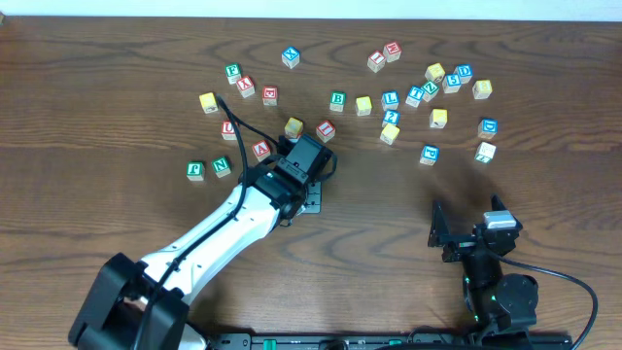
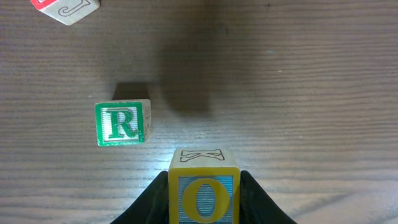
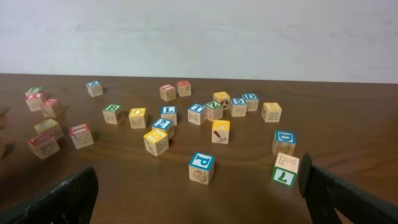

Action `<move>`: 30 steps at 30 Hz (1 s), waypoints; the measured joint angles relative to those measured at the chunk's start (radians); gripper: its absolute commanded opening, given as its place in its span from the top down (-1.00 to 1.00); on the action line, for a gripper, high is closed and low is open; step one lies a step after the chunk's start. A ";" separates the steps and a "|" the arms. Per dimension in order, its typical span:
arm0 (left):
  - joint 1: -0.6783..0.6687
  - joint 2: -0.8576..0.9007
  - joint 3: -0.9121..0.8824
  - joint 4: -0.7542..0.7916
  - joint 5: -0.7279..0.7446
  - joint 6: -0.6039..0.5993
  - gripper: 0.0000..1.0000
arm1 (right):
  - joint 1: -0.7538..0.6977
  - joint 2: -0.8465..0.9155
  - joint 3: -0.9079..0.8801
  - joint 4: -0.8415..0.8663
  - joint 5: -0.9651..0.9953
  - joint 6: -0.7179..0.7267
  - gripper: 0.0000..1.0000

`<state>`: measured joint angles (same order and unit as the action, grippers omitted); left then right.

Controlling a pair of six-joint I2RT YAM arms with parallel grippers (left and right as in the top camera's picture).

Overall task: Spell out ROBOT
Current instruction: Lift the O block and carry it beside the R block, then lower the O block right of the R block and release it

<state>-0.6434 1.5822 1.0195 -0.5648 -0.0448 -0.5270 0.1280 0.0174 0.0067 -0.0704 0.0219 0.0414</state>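
My left gripper (image 2: 204, 202) is shut on a yellow block with a blue O face (image 2: 204, 194), just above the table. A green R block (image 2: 122, 122) lies on the wood ahead and to the left of it, apart from it. In the overhead view the left gripper (image 1: 306, 180) is left of the table's middle, and it hides the O and R blocks there. A yellow B block (image 1: 337, 99) lies in the far row. A green T block (image 1: 485, 152) lies at the right and also shows in the right wrist view (image 3: 285, 169). My right gripper (image 3: 202, 205) is open and empty, near the front edge (image 1: 468, 231).
Several loose letter blocks are scattered across the far half of the table. A red A block (image 1: 260, 149), a yellow block (image 1: 293, 126) and a red block (image 1: 326, 129) lie close to the left gripper. A blue P block (image 3: 201, 167) lies in front of the right gripper.
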 measured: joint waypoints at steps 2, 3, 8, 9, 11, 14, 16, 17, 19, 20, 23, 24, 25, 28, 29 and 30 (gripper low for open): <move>0.000 0.039 0.000 0.007 -0.013 0.000 0.85 | 0.000 0.000 0.000 0.000 0.000 0.000 -0.99; 0.000 0.067 0.000 0.021 -0.014 0.000 0.85 | 0.000 0.000 0.000 0.000 0.000 0.000 -0.99; 0.000 0.084 0.000 0.032 -0.027 0.000 0.85 | 0.000 0.000 0.000 0.000 0.000 0.000 -0.98; 0.000 0.084 0.000 0.032 -0.034 0.000 0.85 | 0.000 0.000 0.000 0.000 0.000 0.000 -0.99; 0.003 0.084 0.000 0.035 -0.051 0.000 0.85 | 0.000 0.000 0.000 0.000 0.000 0.000 -0.99; 0.019 0.100 0.000 0.038 -0.067 0.000 0.85 | 0.000 0.000 0.000 0.000 0.000 0.000 -0.99; 0.021 0.107 -0.001 0.039 -0.071 0.000 0.85 | 0.000 0.000 0.000 0.000 0.000 0.000 -0.98; 0.021 0.107 -0.001 0.039 -0.071 0.000 0.85 | 0.000 0.000 0.000 0.000 0.000 0.000 -0.99; 0.021 0.107 -0.002 0.039 -0.071 0.000 0.85 | 0.000 0.000 0.000 0.000 0.000 0.000 -0.98; 0.021 0.107 -0.002 0.040 -0.071 0.000 0.85 | 0.000 0.000 0.000 0.000 0.000 0.000 -0.99; 0.021 0.107 -0.002 0.047 -0.067 0.000 0.85 | 0.000 0.000 0.000 0.000 0.000 0.000 -0.99; 0.021 0.107 -0.002 0.050 -0.066 0.000 0.85 | 0.000 0.000 0.000 0.000 0.000 0.000 -0.99; 0.021 0.107 -0.002 0.051 -0.066 0.000 0.85 | 0.000 0.000 0.000 0.000 0.000 0.000 -0.99; 0.021 0.107 -0.002 0.073 -0.056 0.007 0.85 | 0.000 0.000 0.000 0.000 0.000 0.000 -0.98; 0.021 0.111 -0.002 0.082 -0.054 0.007 0.86 | 0.000 0.000 0.000 0.000 0.000 0.000 -0.99; 0.021 0.128 -0.002 0.096 -0.049 0.008 0.85 | 0.000 0.000 0.000 0.000 0.000 0.000 -0.98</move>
<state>-0.6220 1.7103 1.0172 -0.4690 -0.0940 -0.5194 0.1280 0.0174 0.0067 -0.0704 0.0219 0.0414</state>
